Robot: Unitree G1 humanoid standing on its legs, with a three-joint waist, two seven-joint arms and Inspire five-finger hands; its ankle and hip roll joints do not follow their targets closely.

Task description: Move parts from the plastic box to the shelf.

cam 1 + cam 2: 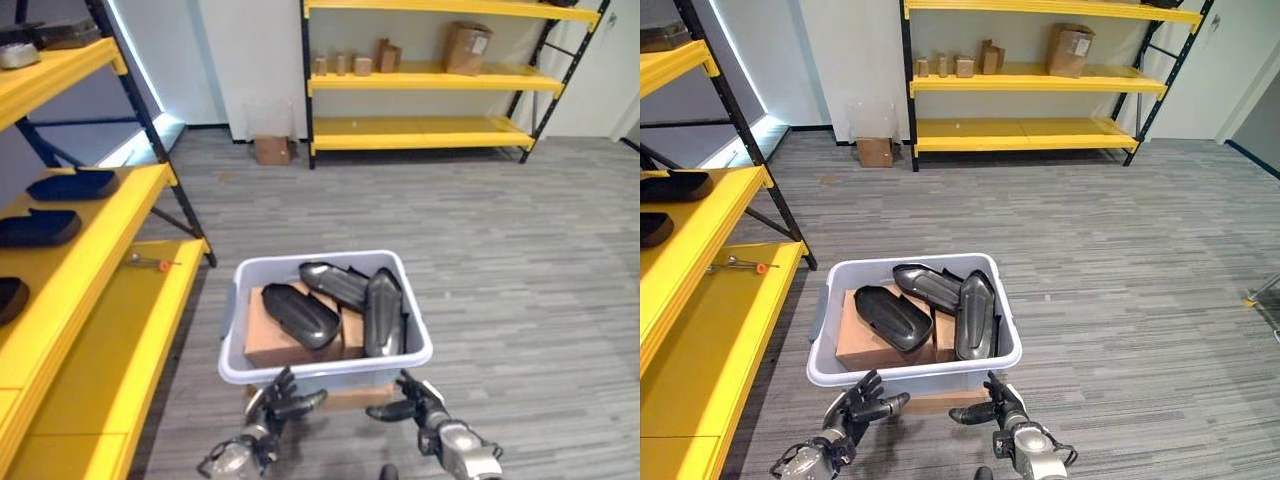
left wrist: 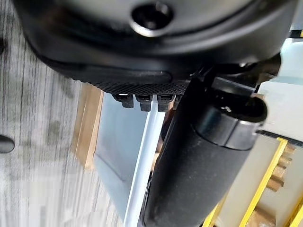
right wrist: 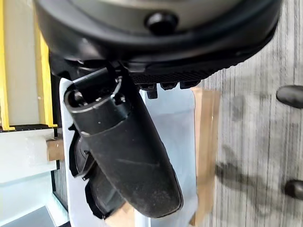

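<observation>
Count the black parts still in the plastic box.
3 in the plastic box: one black part flat on the cardboard at its left, one toward the back, one along the right wall. More could be hidden beneath them.

Plastic box (image 1: 325,363) holds dark parts (image 1: 300,314) — both hands (image 1: 283,401) open below it

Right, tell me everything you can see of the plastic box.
The plastic box is a pale grey-blue, translucent-looking tub with a rolled rim, upright on a flat cardboard piece on the floor. Inside lie three dark glossy parts over cardboard boxes. The left hand and right hand sit at its near wall.
</observation>
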